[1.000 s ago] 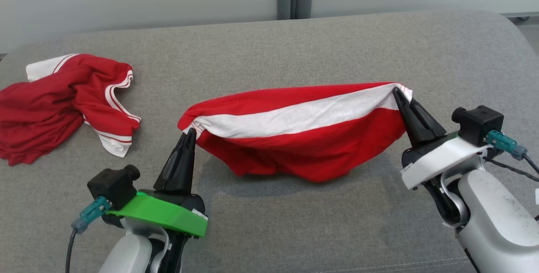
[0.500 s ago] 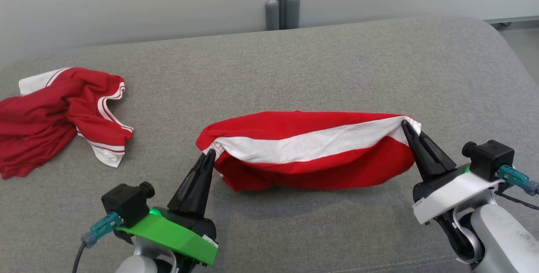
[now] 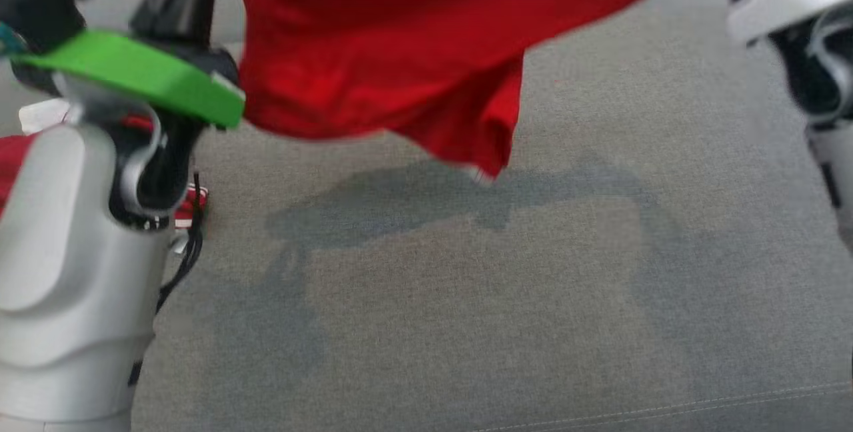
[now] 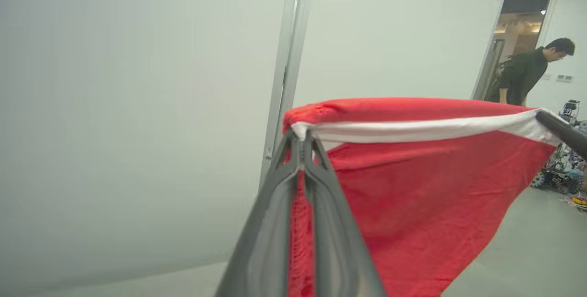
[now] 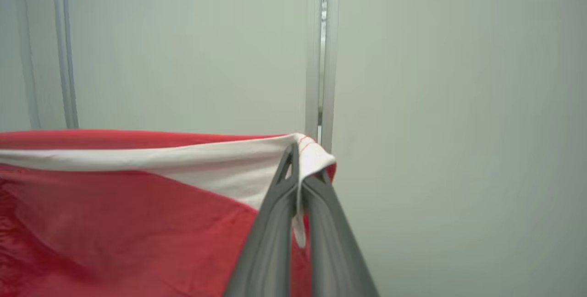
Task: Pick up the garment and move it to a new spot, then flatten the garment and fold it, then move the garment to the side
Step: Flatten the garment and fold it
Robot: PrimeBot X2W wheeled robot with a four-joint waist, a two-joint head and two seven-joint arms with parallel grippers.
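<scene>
We held the garment (image 4: 412, 187) aloft, strung between the left gripper (image 4: 301, 137) and the right gripper (image 5: 301, 166). Each was pinched tight on one end of its white band (image 5: 137, 159), and the red body hung below both tips, well above the cushion (image 3: 466, 299). Our worry was that each nip took only a thin edge of cloth. A quick swing, or pulling the grippers apart, could tug a corner free and drop that side in a heap. The low tail could also land first and fold under. The knit looked soft, thin and limp. The band was taut and flat, the body a sagging pouch, the cushion a coarse grey weave.
</scene>
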